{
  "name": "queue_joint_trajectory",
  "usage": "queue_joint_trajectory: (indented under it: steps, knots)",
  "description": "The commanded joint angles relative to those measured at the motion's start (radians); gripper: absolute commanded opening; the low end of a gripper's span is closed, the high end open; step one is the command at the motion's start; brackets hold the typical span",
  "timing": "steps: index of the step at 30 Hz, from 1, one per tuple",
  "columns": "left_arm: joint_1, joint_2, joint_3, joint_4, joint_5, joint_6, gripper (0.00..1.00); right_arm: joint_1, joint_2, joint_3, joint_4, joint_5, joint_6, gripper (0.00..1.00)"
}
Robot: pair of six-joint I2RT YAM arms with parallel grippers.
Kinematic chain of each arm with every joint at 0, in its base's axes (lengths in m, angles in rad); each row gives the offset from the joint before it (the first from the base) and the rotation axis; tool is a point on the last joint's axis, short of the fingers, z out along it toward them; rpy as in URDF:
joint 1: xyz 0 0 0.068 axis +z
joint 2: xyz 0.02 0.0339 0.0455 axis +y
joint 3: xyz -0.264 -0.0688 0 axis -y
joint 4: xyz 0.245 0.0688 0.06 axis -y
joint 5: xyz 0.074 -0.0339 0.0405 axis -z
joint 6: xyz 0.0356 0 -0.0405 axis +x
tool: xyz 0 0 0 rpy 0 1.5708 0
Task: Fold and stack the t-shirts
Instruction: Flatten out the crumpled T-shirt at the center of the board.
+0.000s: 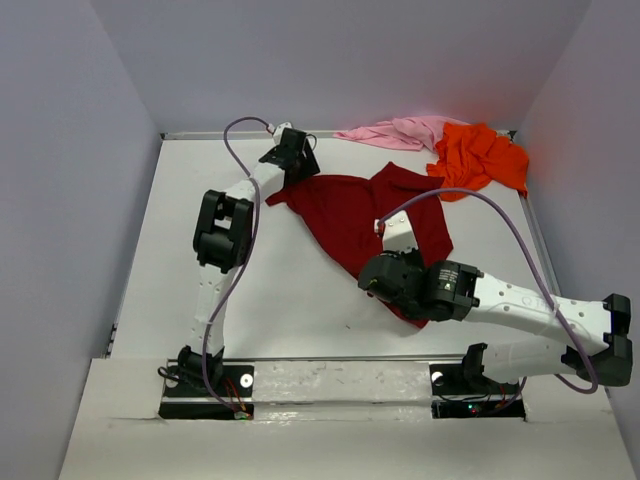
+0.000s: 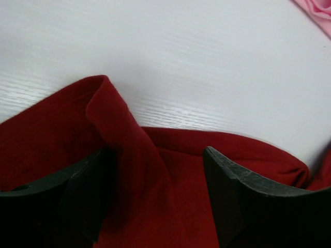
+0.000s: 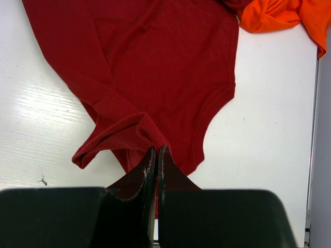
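Observation:
The dark red t-shirt point(image 1: 355, 210) lies spread and rumpled in the middle of the white table point(image 1: 200, 270). My left gripper point(image 1: 292, 157) is at its far left corner. In the left wrist view my left gripper point(image 2: 156, 153) is open, with a raised fold of the red shirt point(image 2: 129, 134) between the jaws. My right gripper point(image 1: 385, 263) is over the shirt's near part. In the right wrist view my right gripper point(image 3: 156, 150) is shut on a bunched edge of the red shirt point(image 3: 155, 62). The orange t-shirt point(image 1: 482, 155) and pink t-shirt point(image 1: 395, 131) lie crumpled at the far right.
Grey walls enclose the table on the left, back and right. The table's right edge point(image 3: 312, 129) shows in the right wrist view, with the orange shirt point(image 3: 279, 13) at the top. A corner of the pink shirt point(image 2: 318, 10) shows in the left wrist view.

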Motion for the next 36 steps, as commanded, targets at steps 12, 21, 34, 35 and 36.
queue_joint_trajectory:
  steps: [12,21,34,35,36]
  knots:
    - [-0.078,0.045,0.255,-0.045,0.083,-0.078,0.78,0.002,0.007,0.004,0.009,0.016,0.026,0.0]
    - [-0.099,-0.008,0.174,-0.026,0.048,-0.04,0.78,0.002,-0.012,-0.025,0.003,0.001,0.049,0.0]
    - [-0.104,-0.289,-0.124,0.077,-0.095,0.015,0.78,0.002,0.007,-0.031,0.011,-0.012,0.055,0.0]
    - [-0.102,-0.287,-0.131,0.077,-0.095,0.02,0.78,0.002,0.004,-0.031,0.011,-0.013,0.054,0.0]
    - [-0.102,-0.284,-0.14,0.073,-0.098,0.03,0.79,0.002,0.004,-0.03,0.011,-0.012,0.054,0.0]
